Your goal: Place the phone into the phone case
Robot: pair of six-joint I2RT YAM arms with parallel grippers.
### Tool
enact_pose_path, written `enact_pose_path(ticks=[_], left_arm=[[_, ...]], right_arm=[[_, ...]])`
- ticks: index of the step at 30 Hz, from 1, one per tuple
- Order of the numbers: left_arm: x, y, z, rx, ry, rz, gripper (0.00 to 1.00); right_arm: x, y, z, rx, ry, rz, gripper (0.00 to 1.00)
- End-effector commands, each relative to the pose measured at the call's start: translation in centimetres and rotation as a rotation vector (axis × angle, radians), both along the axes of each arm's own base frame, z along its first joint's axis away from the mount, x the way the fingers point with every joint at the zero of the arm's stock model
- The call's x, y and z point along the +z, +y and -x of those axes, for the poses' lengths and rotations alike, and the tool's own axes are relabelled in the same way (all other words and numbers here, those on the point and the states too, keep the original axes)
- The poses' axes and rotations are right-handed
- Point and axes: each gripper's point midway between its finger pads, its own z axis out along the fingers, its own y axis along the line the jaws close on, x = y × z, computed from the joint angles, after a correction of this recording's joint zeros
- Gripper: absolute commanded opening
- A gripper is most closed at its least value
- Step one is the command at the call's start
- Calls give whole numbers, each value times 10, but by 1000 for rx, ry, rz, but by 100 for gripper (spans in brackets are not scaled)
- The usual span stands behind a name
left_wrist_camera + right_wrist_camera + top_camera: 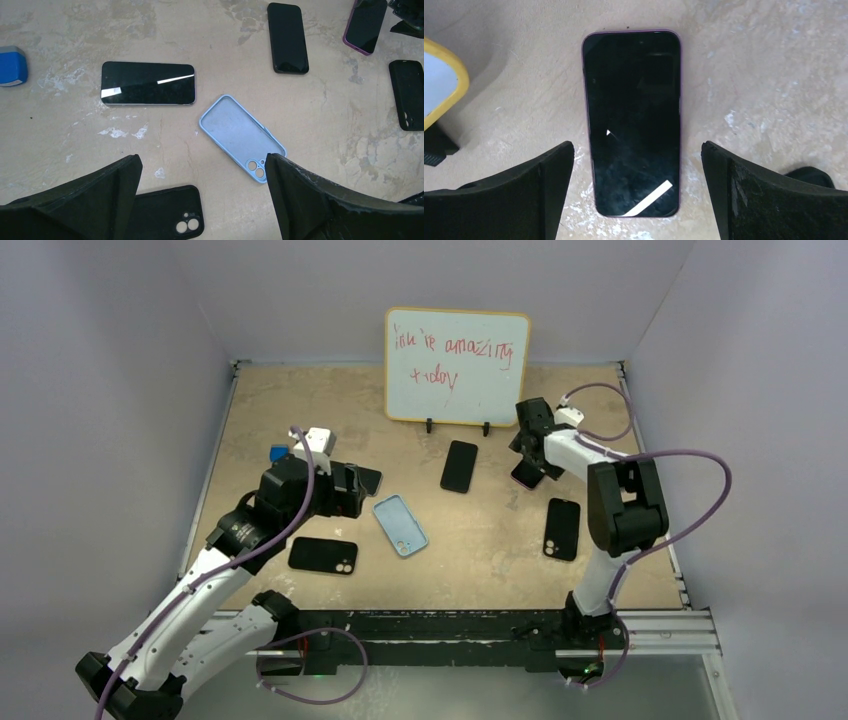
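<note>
The right gripper (634, 160) hangs over the phone (631, 120) with its jaws wide apart, one finger beside each long edge. I judge this to be a line-up for a pinch across the width. The phone lies flat, screen up, on the table (480, 560). It is in the middle of the right wrist view, and right of centre in the top view. The phone case (242, 134) lies hollow side up in the centre of the left wrist view, well apart from the phone, so it can receive it. The left gripper (202, 172) hovers above the case, spread and empty, probably to steady it.
</note>
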Motion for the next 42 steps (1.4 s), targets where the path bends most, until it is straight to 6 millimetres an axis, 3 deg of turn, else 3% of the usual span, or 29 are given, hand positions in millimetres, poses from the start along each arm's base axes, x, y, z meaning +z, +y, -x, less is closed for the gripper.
enact_pose_path(ticks=[1,7,12,20,25,31,38,42], left_arm=[[2,4,-2,13,-20,-15,99],[3,6,-2,21,-24,-15,99],[2,7,-3,33,-21,-16,99],[-2,15,-5,123,5,3,97],[-9,35,-3,348,83,66,96],[-26,49,7,545,170,148,87],[-57,77,22,800,265,109,80],[-75,70,25,836,346,108,80]], right_arm=[[3,1,-13,-37,6,-25,97],[-7,-3,-17,-48,22,-44,97],[-20,6,-20,11,67,-62,96],[-37,9,-10,25,152,-72,92],[-40,14,-7,38,162,-101,75],[-45,17,1,97,170,-108,61],[-44,40,19,235,183,-148,52],[-34,64,28,346,160,-139,49]])
